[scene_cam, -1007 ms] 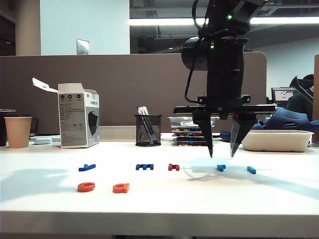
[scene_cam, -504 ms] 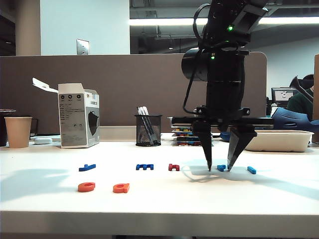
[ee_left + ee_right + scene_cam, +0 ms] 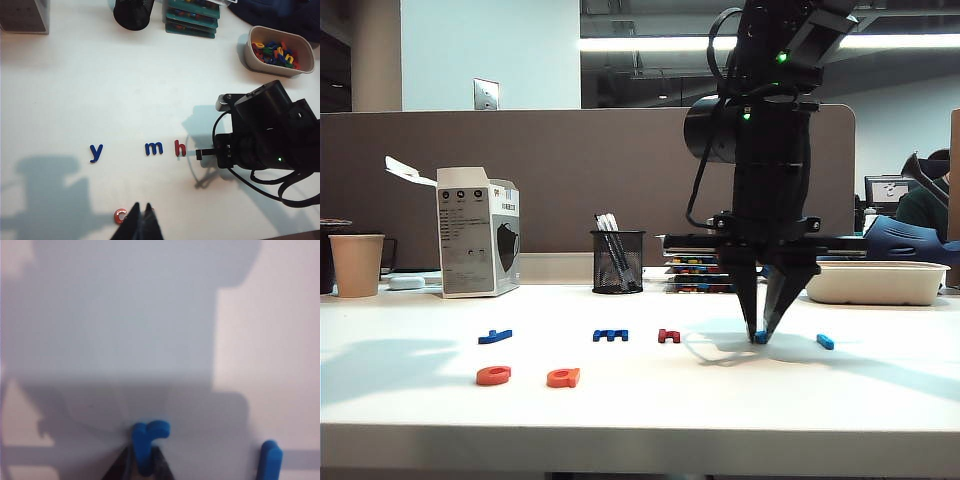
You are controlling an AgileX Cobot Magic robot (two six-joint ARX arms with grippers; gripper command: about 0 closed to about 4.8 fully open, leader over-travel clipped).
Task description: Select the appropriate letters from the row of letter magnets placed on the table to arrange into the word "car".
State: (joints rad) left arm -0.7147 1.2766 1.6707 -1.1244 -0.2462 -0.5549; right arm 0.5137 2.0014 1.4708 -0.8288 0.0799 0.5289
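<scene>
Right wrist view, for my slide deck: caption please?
Right pincer closed on a light-blue plastic letter magnet lying on the white table.

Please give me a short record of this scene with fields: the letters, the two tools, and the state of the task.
row letters: y, m, h, then two light-blue letters to the right
front letters: two orange-red letters, side by side
right tool: down on the table, fingers closed on the light-blue r
left tool: shut, holds nothing, above the orange-red letters
other light-blue letter: lies free, right of the right tool
task state: r gripped, not yet placed
</scene>
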